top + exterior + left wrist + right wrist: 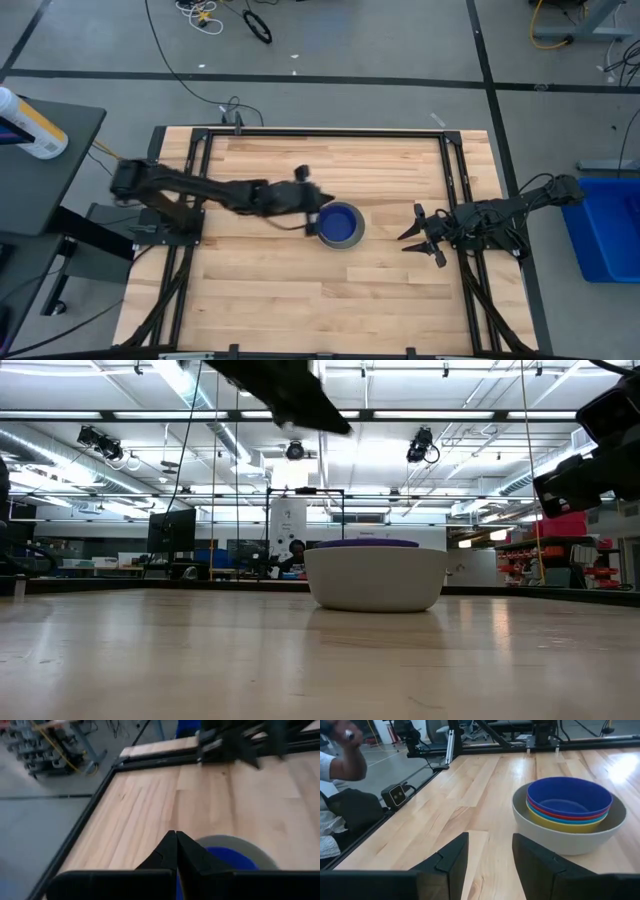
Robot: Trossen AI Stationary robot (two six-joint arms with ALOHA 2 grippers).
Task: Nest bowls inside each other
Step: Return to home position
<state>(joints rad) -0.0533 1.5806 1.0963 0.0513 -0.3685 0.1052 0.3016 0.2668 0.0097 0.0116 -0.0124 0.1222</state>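
The bowls stand nested in one stack (341, 225) near the table's middle, resting on the wood by the base of the grey bowl (570, 837), the outermost. Inside it show the rims of a yellow bowl (560, 822), a light blue one and a red one, with the dark blue bowl (569, 796) on top. My left gripper (176, 835) is shut and hangs in the air just left of the stack (230, 854), well above the table, as the low view shows. My right gripper (490, 851) stands open near the table's right edge, pointing at the stack with nothing between its fingers.
Black frame rails (330, 133) run along the table's edges. A white bottle (30, 125) lies on a dark side table at the left. A blue bin (610, 230) stands right of the table. A person (340, 767) sits beyond the table's edge.
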